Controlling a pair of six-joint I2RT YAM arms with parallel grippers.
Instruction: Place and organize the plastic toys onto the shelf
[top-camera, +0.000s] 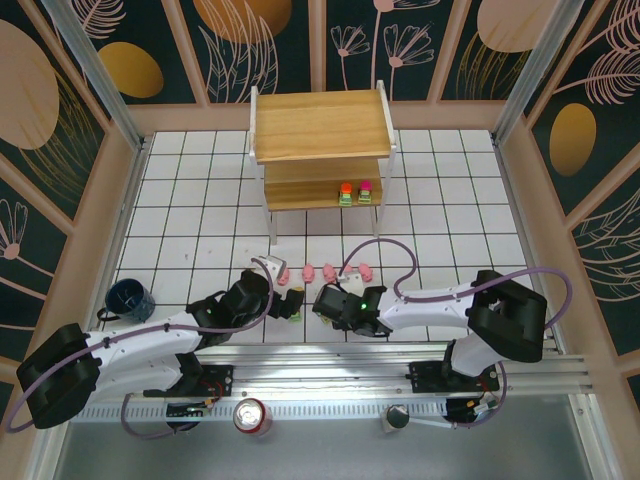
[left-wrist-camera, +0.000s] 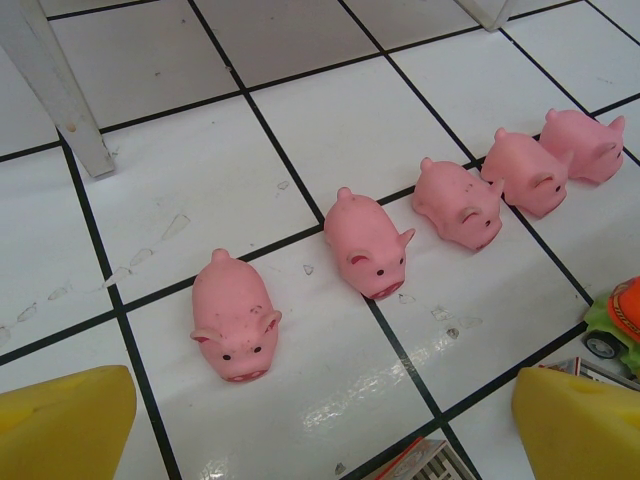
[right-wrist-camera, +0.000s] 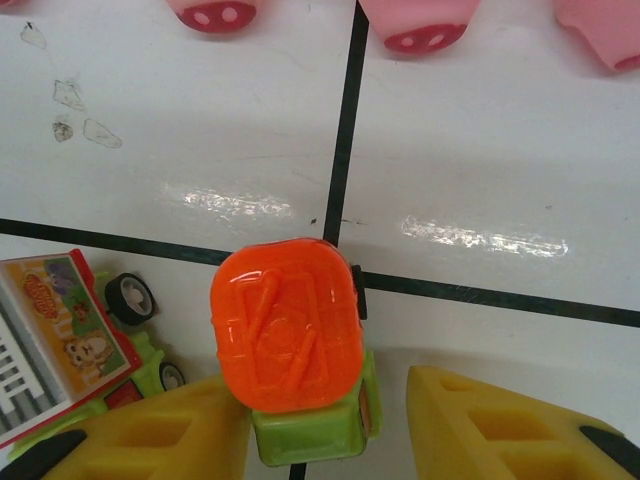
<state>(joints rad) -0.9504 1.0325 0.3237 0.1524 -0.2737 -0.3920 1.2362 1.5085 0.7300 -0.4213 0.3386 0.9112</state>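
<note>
Five pink pigs stand in a row on the tiled table, from the nearest (left-wrist-camera: 235, 318) to the farthest (left-wrist-camera: 585, 145); the top view shows that row (top-camera: 327, 271) in front of the shelf (top-camera: 320, 125). My left gripper (left-wrist-camera: 320, 445) is open just short of the pigs, with nothing between its yellow fingers (left-wrist-camera: 60, 425). My right gripper (right-wrist-camera: 320, 440) is open around an orange-topped green toy (right-wrist-camera: 288, 325); the left finger (right-wrist-camera: 150, 435) is against it and the right finger (right-wrist-camera: 500, 425) stands apart. A grey-topped toy (right-wrist-camera: 55, 335) lies beside it. On the shelf's lower board stand an orange-topped toy (top-camera: 346, 193) and a magenta-topped toy (top-camera: 366, 190).
A dark blue mug (top-camera: 130, 298) sits at the left by the left arm. A red soda can (top-camera: 252, 416) stands on the rail near the arm bases. A white shelf leg (left-wrist-camera: 60, 90) rises beyond the pigs. The two grippers are close together, with the toys between them.
</note>
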